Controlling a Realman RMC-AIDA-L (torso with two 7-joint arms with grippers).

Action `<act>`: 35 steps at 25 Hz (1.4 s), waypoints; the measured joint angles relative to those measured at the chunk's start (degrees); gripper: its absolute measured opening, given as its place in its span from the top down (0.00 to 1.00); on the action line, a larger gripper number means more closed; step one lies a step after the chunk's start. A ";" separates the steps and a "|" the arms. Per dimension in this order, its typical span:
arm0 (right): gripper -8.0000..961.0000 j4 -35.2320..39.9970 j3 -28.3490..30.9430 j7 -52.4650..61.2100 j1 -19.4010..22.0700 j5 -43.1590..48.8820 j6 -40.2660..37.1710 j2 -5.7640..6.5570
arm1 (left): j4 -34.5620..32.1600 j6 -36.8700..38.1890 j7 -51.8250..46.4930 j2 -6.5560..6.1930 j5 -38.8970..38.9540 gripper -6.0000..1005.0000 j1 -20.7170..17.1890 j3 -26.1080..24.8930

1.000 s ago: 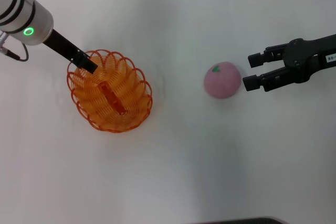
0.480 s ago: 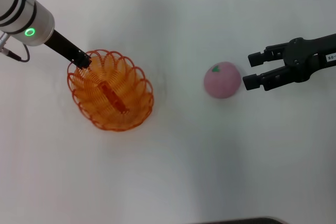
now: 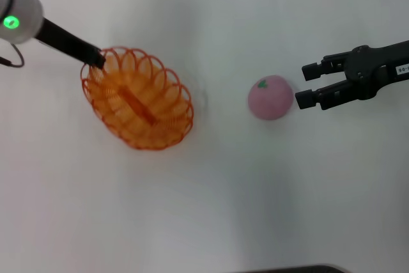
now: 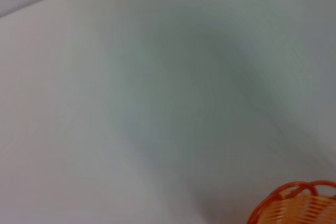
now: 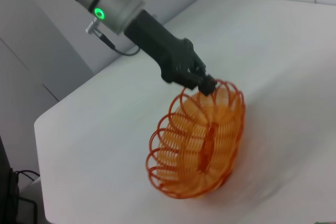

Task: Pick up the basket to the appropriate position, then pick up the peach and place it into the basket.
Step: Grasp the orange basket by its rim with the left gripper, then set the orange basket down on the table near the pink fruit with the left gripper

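The orange wire basket (image 3: pixel 137 97) is at the left of the white table, and looks slightly raised. My left gripper (image 3: pixel 96 59) is shut on its far left rim; the right wrist view shows that grip (image 5: pixel 203 81) on the basket (image 5: pixel 202 142). A corner of the basket shows in the left wrist view (image 4: pixel 296 205). The pink peach (image 3: pixel 270 97) with a green leaf mark lies to the right of the basket. My right gripper (image 3: pixel 304 85) is open, just right of the peach, its fingers pointing at it.
The white table (image 3: pixel 211 209) spreads around both things. Its edge and a grey wall show in the right wrist view (image 5: pixel 47 124). A dark shape sits at the table's near edge (image 3: pixel 287 269).
My left gripper has stayed at the basket's far left rim and the arm has moved up a little. The basket now looks bigger and reaches farther right. The right arm and peach have not moved.
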State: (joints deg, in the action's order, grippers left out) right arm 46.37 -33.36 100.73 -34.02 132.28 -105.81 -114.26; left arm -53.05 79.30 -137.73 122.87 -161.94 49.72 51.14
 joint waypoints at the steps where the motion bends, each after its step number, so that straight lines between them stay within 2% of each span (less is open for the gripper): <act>1: 0.02 -0.01 0.00 0.00 0.00 0.00 0.00 0.00 | -0.69 1.31 0.01 -0.29 1.12 0.90 -0.13 -2.48; 7: 0.02 -0.05 0.18 -0.02 0.00 0.00 0.17 0.00 | -1.58 7.50 -1.00 -2.80 8.70 0.93 -1.59 -13.69; 10: 0.02 -0.05 0.20 -0.02 0.01 0.00 0.17 0.00 | -1.66 8.45 -3.66 -3.58 11.52 0.94 -3.39 -16.97; 13: 0.02 -0.05 0.24 -0.02 0.00 0.00 0.18 0.00 | -1.79 8.01 -6.35 -3.80 14.74 0.94 -6.23 -18.36; 16: 0.02 -0.05 0.31 -0.06 0.00 0.00 0.17 0.00 | -2.06 6.42 -8.36 -3.08 17.47 0.94 -9.61 -18.65; 23: 0.02 -0.05 0.32 -0.14 0.00 -0.08 0.24 0.00 | -2.75 1.48 -10.06 1.16 22.55 0.94 -17.89 -18.81; 30: 0.02 -0.07 0.39 -0.18 0.01 -0.18 0.31 -0.08 | -3.01 0.95 -10.61 1.63 29.52 0.94 -23.24 -15.58; 35: 0.02 -0.14 0.41 -0.19 0.01 -0.18 0.35 -0.16 | -3.12 0.65 -12.58 1.43 29.90 0.92 -23.88 -15.13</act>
State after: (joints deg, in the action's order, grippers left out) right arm 46.23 -32.95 100.54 -34.01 132.09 -105.46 -114.42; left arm -56.17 79.94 -150.31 124.30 -132.04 25.84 36.01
